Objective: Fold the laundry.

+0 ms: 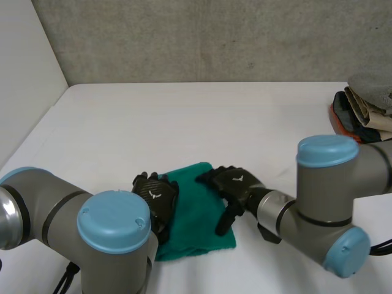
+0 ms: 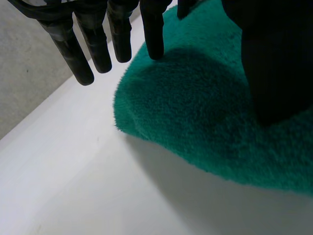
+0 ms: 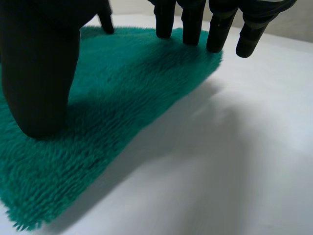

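Green towel [image 1: 199, 214] seen folded, at 6 o'clock on worktop [image 1: 184, 122]. Left hand [image 1: 156, 196] laid on its 9 o'clock edge, right hand [image 1: 236, 184] on its 3 o'clock edge. Fingers [image 2: 155, 29] of both held straight, nothing gripped (flattening step, it is judged). Next move: edge to be pinched for further fold. Clothes pile [image 1: 364, 113] at 2 o'clock given by head view; thumbs pressed into towel given by wrist views.
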`<state>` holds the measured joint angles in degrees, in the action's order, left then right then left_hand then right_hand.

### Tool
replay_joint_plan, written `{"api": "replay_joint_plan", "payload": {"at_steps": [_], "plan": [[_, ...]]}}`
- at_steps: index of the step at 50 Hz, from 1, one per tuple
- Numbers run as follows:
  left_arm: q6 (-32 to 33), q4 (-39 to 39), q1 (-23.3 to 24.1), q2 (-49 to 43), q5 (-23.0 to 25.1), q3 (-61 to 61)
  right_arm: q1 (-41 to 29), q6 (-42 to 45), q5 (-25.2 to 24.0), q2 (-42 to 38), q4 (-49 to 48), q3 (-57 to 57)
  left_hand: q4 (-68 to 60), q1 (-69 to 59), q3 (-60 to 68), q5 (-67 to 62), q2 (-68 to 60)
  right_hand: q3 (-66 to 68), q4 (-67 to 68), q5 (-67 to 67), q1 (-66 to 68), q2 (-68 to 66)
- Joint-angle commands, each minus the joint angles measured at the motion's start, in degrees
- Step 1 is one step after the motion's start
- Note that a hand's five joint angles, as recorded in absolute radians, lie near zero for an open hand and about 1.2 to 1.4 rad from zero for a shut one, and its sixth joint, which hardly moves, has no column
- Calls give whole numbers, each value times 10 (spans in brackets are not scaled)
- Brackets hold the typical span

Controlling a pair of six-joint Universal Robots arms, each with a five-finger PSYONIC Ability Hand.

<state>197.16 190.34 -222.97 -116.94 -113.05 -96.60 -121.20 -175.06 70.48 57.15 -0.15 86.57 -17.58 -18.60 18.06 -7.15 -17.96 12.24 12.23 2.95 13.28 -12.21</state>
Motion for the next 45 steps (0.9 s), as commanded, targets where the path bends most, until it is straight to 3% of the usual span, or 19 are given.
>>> {"api": "replay_joint_plan", "payload": {"at_steps": [1,6,14,19,24,28,32,45], "plan": [[18,16,-6,-16,5,-19,-16,67,40,-34,-9,-11,-24,-14,19,-28,-20,-22,-22,-29,-33,22],[19,22,-14,-20,5,-19,-11,101,98,-22,-13,-14,-24,-14,19,-28,-20,-22,-22,-29,-33,22],[22,24,-23,76,23,-11,-18,133,100,51,-55,25,-19,-9,14,-23,-15,-22,-22,-29,-33,22],[18,26,-35,132,95,0,-41,154,97,132,-136,109,-14,-4,9,-18,-10,-22,-22,-29,-33,22],[17,24,-86,159,195,8,-75,177,85,149,-238,210,-20,-10,16,-25,-17,-22,-22,-29,-33,22],[15,18,-109,159,263,19,-103,178,78,142,-287,256,-21,-10,16,-25,-17,-22,-22,-29,-33,22],[14,13,-115,151,290,33,-118,182,84,127,-312,264,-21,-10,16,-25,-17,-22,-22,-29,-33,22],[-25,12,-118,117,289,53,-117,228,86,18,-376,222,-24,-14,19,-28,-20,41,41,33,30,-41]]}}
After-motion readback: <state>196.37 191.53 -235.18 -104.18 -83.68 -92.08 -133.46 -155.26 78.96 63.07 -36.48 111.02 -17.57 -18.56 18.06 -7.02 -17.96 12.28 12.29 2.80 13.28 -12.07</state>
